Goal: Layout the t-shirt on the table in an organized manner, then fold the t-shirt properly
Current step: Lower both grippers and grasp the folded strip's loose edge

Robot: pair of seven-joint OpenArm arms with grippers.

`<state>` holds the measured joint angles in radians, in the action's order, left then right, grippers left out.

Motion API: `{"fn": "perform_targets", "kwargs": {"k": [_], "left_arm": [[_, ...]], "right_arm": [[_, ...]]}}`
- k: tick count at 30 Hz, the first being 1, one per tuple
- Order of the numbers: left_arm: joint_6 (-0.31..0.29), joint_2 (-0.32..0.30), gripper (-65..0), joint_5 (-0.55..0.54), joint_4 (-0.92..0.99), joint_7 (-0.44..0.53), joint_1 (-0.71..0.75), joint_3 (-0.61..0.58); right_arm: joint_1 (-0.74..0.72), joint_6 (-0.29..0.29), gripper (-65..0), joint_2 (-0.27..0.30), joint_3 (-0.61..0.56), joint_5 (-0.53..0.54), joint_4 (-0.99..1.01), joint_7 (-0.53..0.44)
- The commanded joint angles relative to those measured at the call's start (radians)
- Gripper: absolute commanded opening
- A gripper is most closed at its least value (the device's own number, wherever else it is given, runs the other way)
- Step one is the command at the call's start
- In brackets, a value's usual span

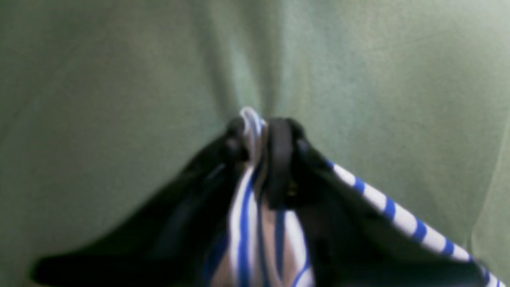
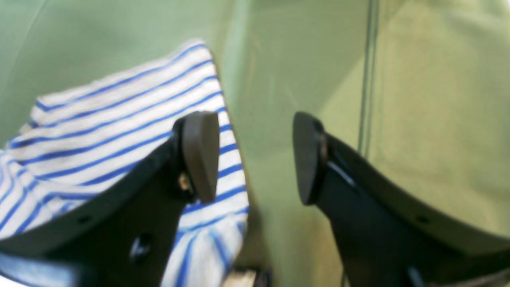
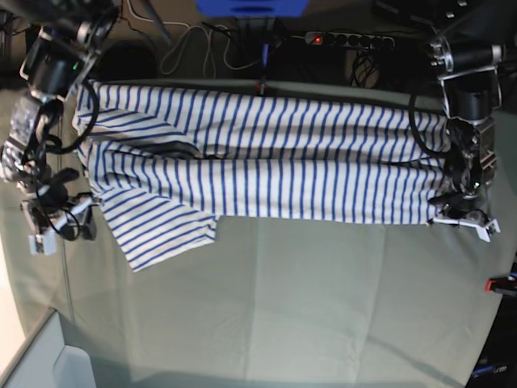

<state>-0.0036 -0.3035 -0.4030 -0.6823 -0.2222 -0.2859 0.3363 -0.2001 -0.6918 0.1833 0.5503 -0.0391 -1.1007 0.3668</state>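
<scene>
Cloth of the t-shirt (image 3: 266,158) lies stretched across the far half of the table (image 3: 323,307), long axis running arm to arm. Left gripper (image 1: 261,133) pinches its soft striped hem at one end; right gripper (image 2: 255,155) gapes empty just beside the sleeve end.

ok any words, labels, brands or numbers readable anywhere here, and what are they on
None can be read in any view.
t-shirt: only blue stripes, no print or readable tag showing.
table: plain green cloth, no markings.
left gripper, shut on a fold of the t-shirt: no lettering.
right gripper, open: no lettering.
Power strip behind the table: too small to read.
</scene>
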Motion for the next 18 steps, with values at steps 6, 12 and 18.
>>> {"fn": "perform_targets", "kwargs": {"k": [6, 12, 18], "left_arm": [[-0.003, -0.016, -65.0, -0.001, -0.014, -0.01, -0.017, 0.001], [-0.003, -0.016, -65.0, -0.001, -0.014, -0.01, -0.014, 0.001], [-0.003, -0.016, -65.0, -0.001, -0.014, -0.01, -0.016, 0.001]], "right_arm": [[-0.14, -0.006, -34.8, 0.009, 0.003, -0.173, 0.207, -0.019], [-0.135, -0.006, -34.8, -0.014, 0.004, -0.192, 0.209, -0.019], [-0.108, -0.006, -35.5, -0.015, 0.003, -0.192, 0.21, -0.019]]}}
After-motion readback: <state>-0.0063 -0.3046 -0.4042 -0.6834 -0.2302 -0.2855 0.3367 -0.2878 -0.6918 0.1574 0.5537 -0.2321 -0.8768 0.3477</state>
